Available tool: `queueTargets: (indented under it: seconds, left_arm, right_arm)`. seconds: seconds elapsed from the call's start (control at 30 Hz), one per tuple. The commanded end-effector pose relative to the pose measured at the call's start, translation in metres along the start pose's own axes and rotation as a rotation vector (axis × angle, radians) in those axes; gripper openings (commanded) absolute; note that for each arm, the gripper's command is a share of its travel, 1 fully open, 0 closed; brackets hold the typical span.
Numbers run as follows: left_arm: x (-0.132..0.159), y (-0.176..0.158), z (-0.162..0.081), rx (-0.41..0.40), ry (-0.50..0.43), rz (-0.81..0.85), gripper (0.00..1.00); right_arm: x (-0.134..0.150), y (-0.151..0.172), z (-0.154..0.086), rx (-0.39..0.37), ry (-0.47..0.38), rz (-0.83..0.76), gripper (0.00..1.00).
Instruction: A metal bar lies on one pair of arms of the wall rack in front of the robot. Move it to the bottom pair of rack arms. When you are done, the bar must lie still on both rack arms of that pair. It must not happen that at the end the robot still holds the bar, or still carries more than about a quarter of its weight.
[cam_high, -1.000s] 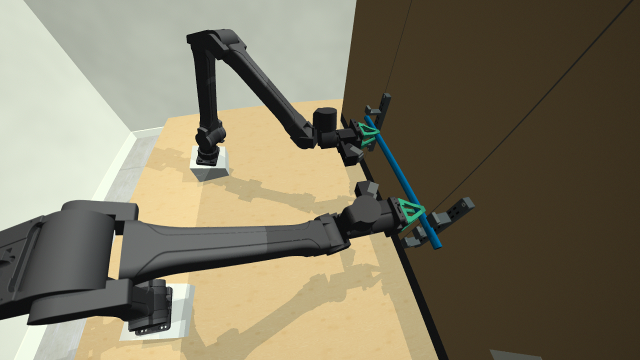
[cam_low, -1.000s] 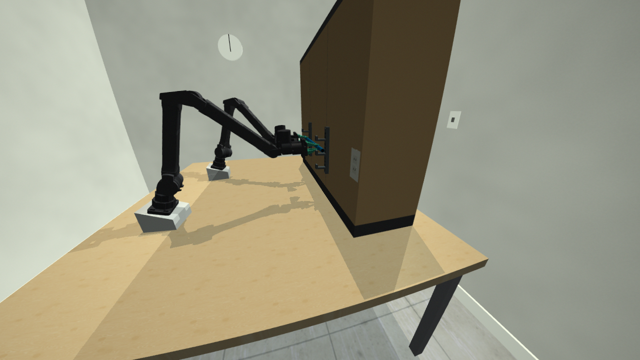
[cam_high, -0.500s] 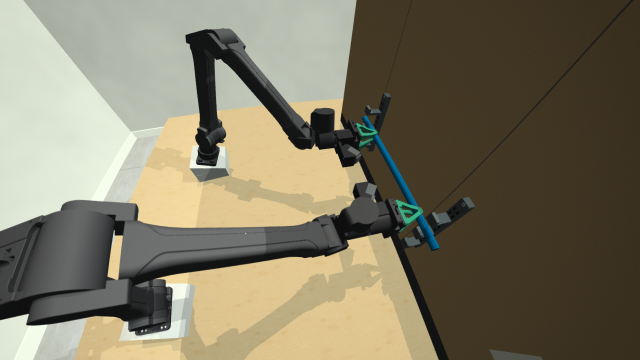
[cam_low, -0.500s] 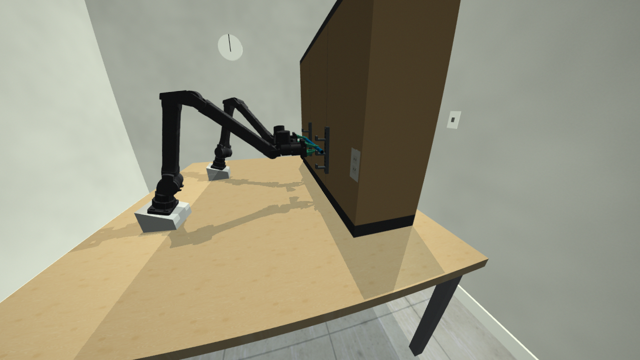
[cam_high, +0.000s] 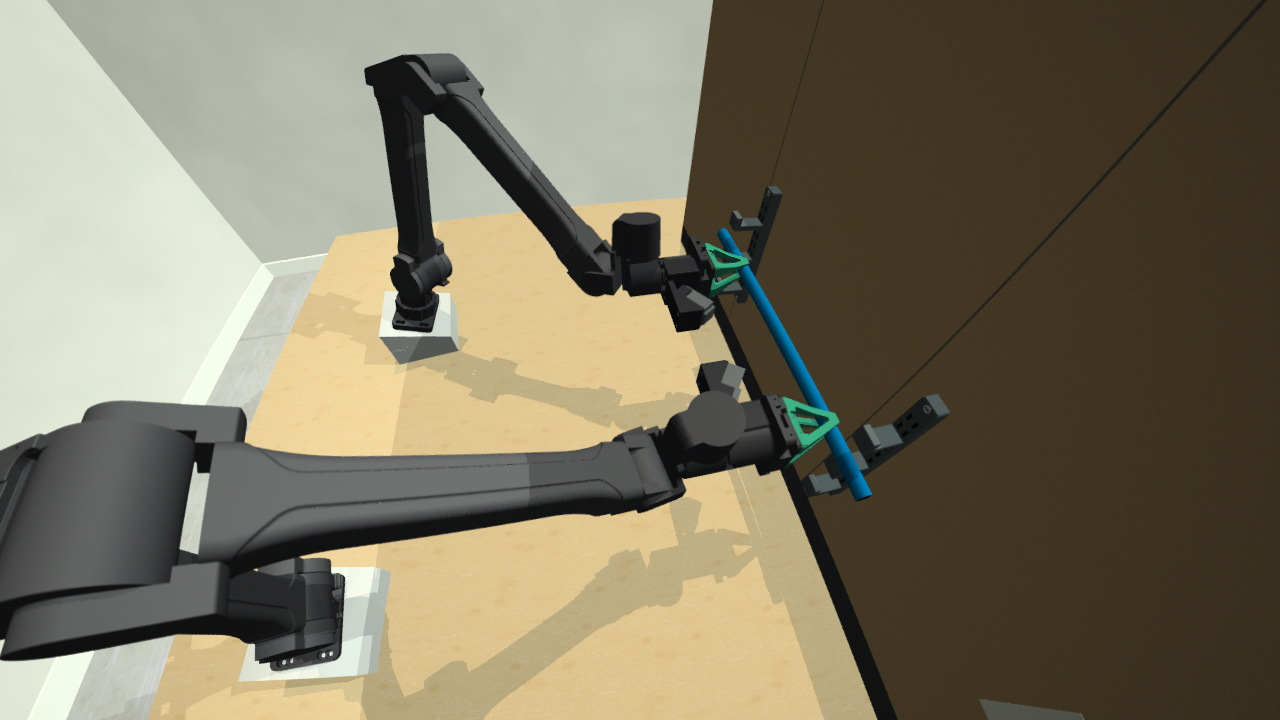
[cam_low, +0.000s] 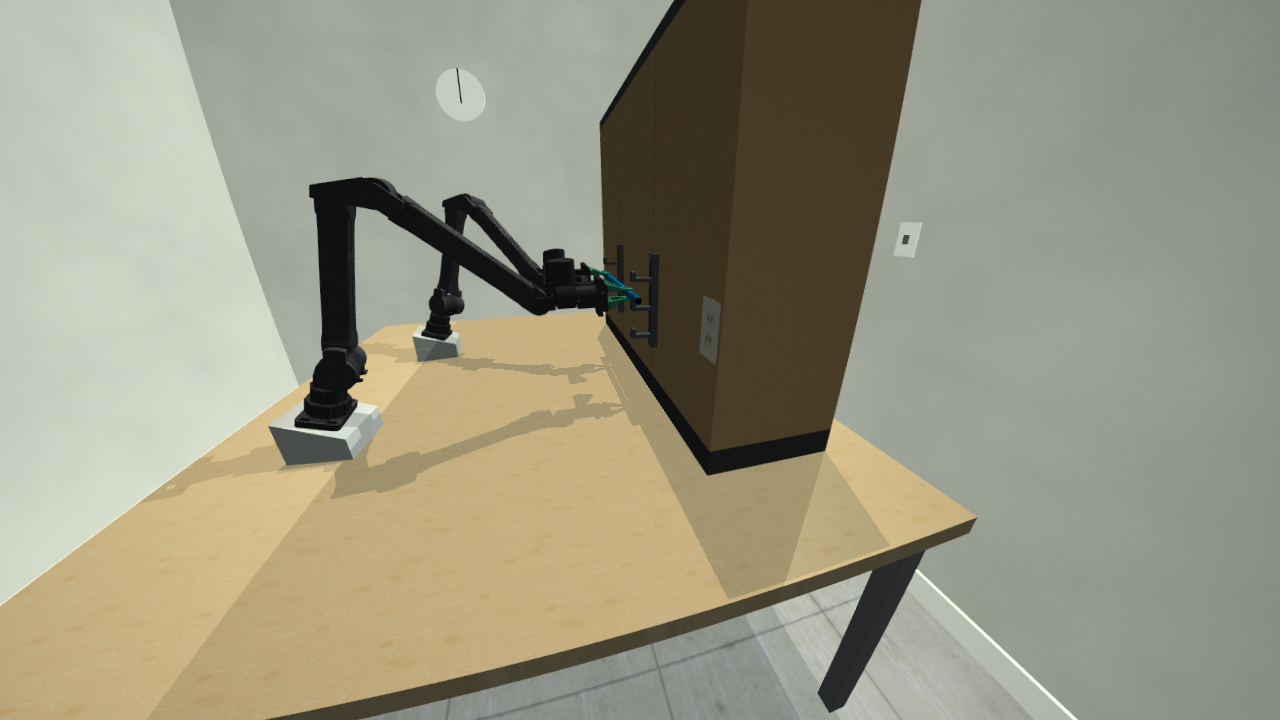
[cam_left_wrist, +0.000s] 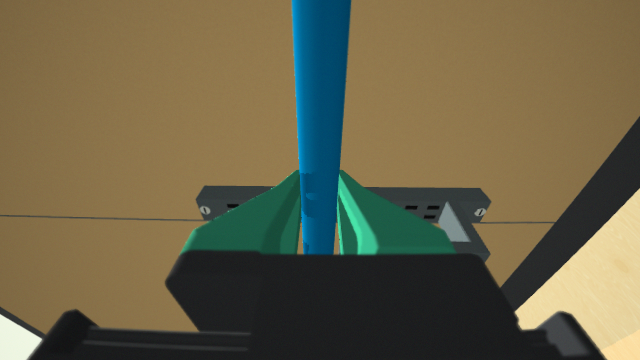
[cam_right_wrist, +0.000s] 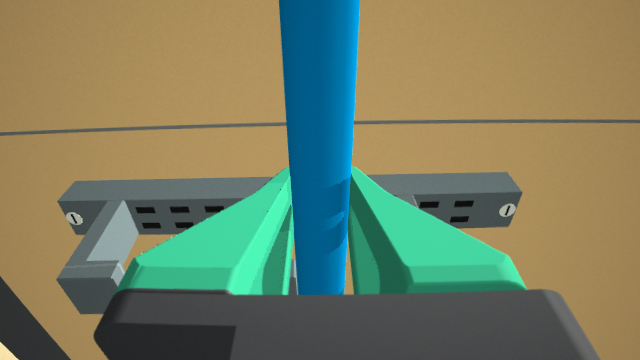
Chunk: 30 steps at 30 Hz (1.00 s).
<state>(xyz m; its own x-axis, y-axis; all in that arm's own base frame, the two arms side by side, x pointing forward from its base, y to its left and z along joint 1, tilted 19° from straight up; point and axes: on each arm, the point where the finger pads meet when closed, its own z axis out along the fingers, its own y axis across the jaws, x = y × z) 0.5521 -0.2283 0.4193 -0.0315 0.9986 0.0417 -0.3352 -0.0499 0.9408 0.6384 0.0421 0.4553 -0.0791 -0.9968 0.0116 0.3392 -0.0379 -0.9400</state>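
Note:
The blue metal bar (cam_high: 783, 340) (cam_low: 637, 299) (cam_left_wrist: 321, 100) (cam_right_wrist: 321, 100) is held between both grippers, in front of the rack at about middle-arm height. My left gripper (cam_high: 744, 263) (cam_left_wrist: 319, 179) is shut on it near its far end. My right gripper (cam_high: 836, 420) (cam_right_wrist: 320, 181) is shut on it near its near end. The near rack rail (cam_high: 930, 410) (cam_low: 654, 322) (cam_right_wrist: 450, 183) carries three arms; its bottom arm (cam_high: 821, 484) (cam_low: 640, 334) (cam_right_wrist: 111, 240) is below the bar. The far rail (cam_high: 768, 210) (cam_left_wrist: 425, 193) also shows a bottom arm (cam_left_wrist: 472, 235). Contact with the middle arms is unclear.
The brown wall panel (cam_high: 1074, 268) (cam_low: 698, 161) stands behind the rack, with a black strip (cam_high: 841, 582) along its foot. The near rail's top arm (cam_high: 877, 437) (cam_low: 640, 277) juts out above the bar. The wooden table (cam_high: 537, 376) (cam_low: 537, 537) lies below both arms.

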Motion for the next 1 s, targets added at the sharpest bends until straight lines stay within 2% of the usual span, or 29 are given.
queueTargets:
  seconds: [0.0, 0.97]
  left_arm:
    - [0.008, 0.037, -0.006, -0.063, 0.017, -0.054, 0.0]
    - [0.008, 0.041, -0.023, -0.063, 0.017, -0.054, 0.0]
  right_arm:
    - [0.004, -0.038, -0.006, 0.064, 0.015, 0.015, 0.0]
    - [0.003, -0.047, -0.023, 0.064, 0.015, 0.015, 0.0]
